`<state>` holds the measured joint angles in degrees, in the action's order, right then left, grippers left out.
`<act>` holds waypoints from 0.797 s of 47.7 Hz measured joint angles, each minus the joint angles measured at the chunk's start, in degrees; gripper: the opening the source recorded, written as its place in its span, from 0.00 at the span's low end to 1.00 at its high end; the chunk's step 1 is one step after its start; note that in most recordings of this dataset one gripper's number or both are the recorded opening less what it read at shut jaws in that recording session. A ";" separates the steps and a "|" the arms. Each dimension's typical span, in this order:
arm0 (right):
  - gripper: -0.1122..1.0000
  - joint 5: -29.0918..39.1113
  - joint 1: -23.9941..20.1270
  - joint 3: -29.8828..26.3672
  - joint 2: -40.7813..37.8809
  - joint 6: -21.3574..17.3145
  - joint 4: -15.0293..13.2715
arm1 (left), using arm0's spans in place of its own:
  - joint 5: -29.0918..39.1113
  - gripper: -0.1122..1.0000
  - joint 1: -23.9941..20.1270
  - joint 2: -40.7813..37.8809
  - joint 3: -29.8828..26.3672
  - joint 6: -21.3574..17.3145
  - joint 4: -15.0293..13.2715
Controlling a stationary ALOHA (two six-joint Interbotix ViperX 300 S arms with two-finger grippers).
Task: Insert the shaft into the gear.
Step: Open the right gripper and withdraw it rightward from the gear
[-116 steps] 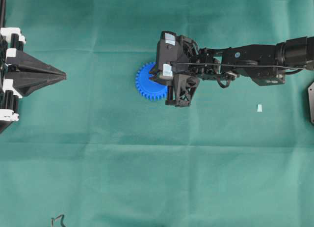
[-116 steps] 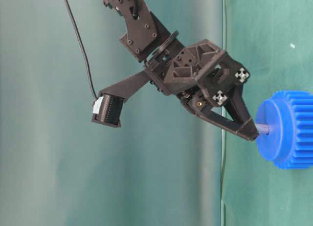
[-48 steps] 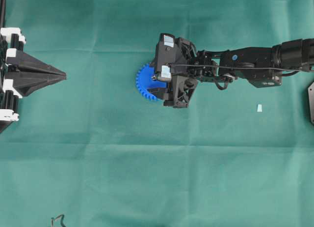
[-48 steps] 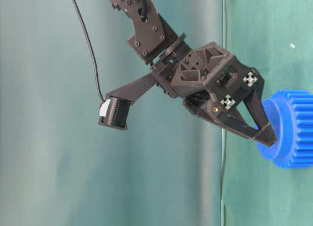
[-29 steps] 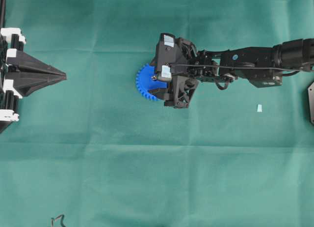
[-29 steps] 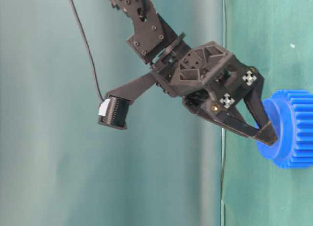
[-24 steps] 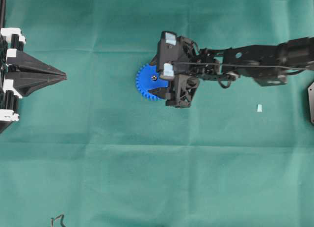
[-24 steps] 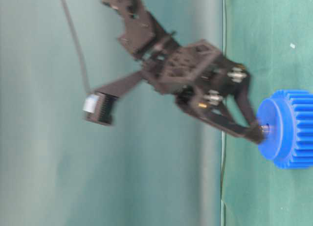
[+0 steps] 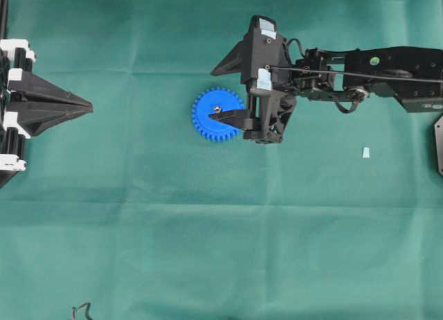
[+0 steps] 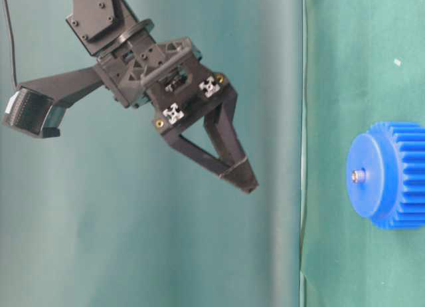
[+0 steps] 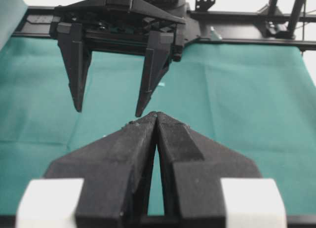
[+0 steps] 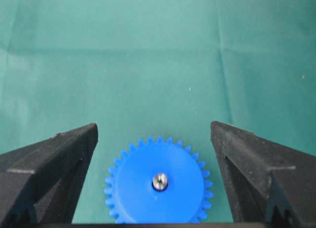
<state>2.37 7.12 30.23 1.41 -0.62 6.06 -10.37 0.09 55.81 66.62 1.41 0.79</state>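
The blue gear (image 9: pixel 208 126) lies flat on the green cloth mid-table, also seen in the table-level view (image 10: pixel 398 181) and the right wrist view (image 12: pixel 138 193). The silvery shaft (image 9: pixel 217 109) stands in its centre hole, with just its end showing (image 10: pixel 359 176) (image 12: pixel 159 181). My right gripper (image 9: pixel 211 95) hangs open well above the gear (image 10: pixel 247 177), its fingers spread to either side (image 12: pixel 153 125) and touching nothing. At the table's left edge my left gripper (image 9: pixel 90 107) is shut and empty, tips pressed together (image 11: pixel 157 114), pointing at the right gripper (image 11: pixel 108 112).
A small pale scrap (image 9: pixel 365 152) lies on the cloth right of the gear. A thin wire loop (image 9: pixel 82 311) sits at the front left edge. A dark plate (image 9: pixel 439 145) pokes in at the right edge.
My right gripper has lifted off the gear and opened. The shaft stays standing in the gear's hole. The left arm has not moved.
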 measured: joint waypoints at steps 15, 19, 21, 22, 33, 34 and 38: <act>0.93 -0.09 0.00 7.47 9.58 0.00 0.00 | 0.09 0.10 0.00 0.00 0.00 0.00 -0.09; 0.93 -0.09 0.00 10.28 13.36 0.00 0.00 | 0.18 0.10 0.00 0.09 0.00 0.00 0.00; 0.93 -0.18 0.00 11.51 15.29 0.00 0.00 | 0.26 0.10 0.09 0.09 0.00 0.00 -0.09; 0.93 -0.26 0.00 12.39 16.35 0.00 0.00 | 0.26 0.10 0.00 0.09 0.00 0.00 0.00; 0.93 0.00 0.00 20.83 29.71 0.09 0.00 | 0.26 0.10 0.00 0.35 0.00 0.00 -0.09; 0.93 0.09 -0.09 21.53 30.94 0.00 0.00 | 0.18 0.10 0.00 0.44 0.00 0.00 0.00; 0.93 1.14 0.00 24.17 36.47 0.00 -0.09 | 0.26 0.10 0.00 0.62 0.00 0.00 0.00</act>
<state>3.52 7.12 54.40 37.88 -0.62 5.98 -10.11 0.09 56.43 66.62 1.41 0.79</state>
